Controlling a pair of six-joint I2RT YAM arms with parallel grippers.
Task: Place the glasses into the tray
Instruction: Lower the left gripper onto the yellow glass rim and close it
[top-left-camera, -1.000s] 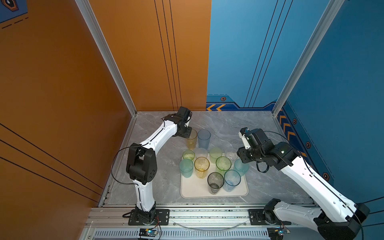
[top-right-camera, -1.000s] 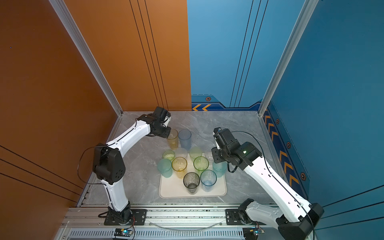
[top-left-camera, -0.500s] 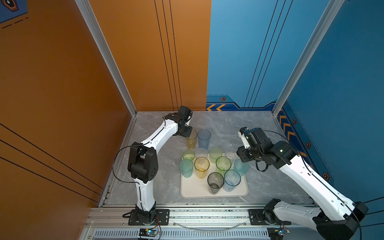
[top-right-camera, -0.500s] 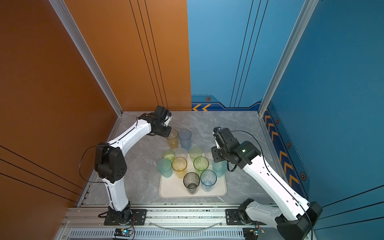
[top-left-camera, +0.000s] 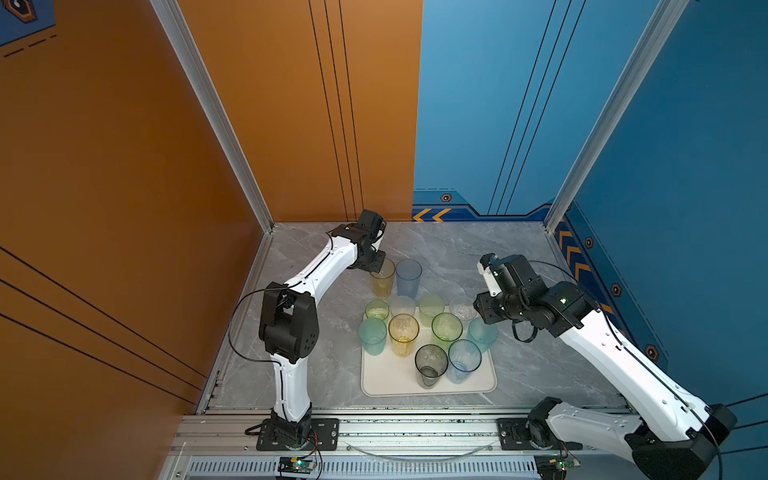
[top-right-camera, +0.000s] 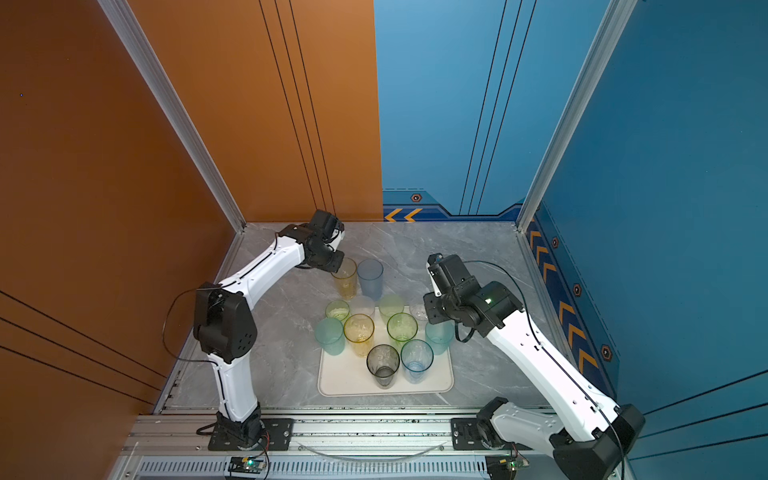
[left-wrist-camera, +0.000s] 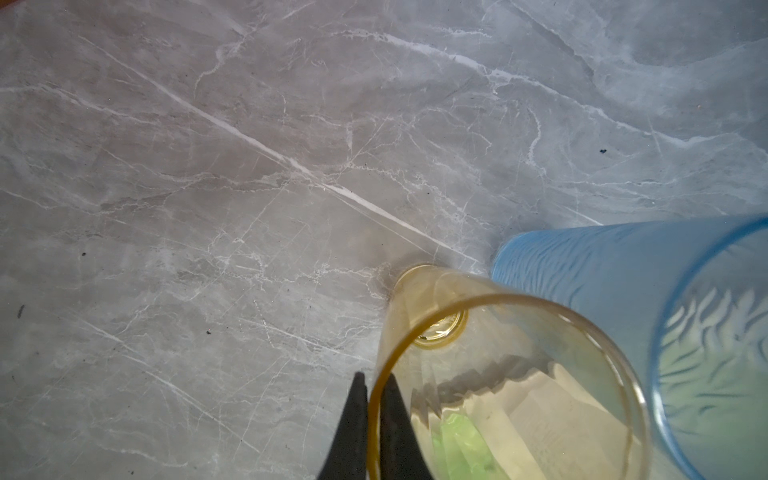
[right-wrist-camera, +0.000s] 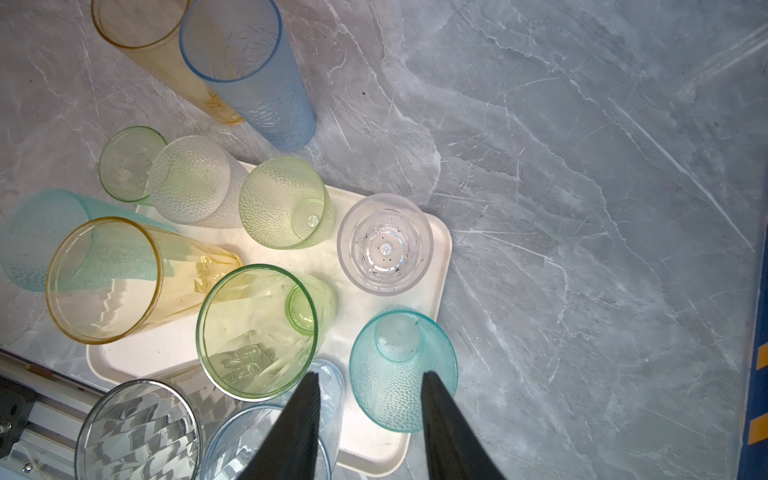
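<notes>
We note the left gripper (left-wrist-camera: 372, 386) pinching the thin rim of the yellow tumbler (left-wrist-camera: 419, 291); we judge a lift could swing it into the blue tumbler (left-wrist-camera: 602, 282) just beside, toppling it.

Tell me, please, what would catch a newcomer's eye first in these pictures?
Tinted tumblers crowd the cream tray at the marble table's near middle. Behind it, the left gripper pinches the rim of a tall yellow tumbler beside a tall blue tumbler. The right gripper hangs open over a teal tumbler at the tray's right edge.
</notes>
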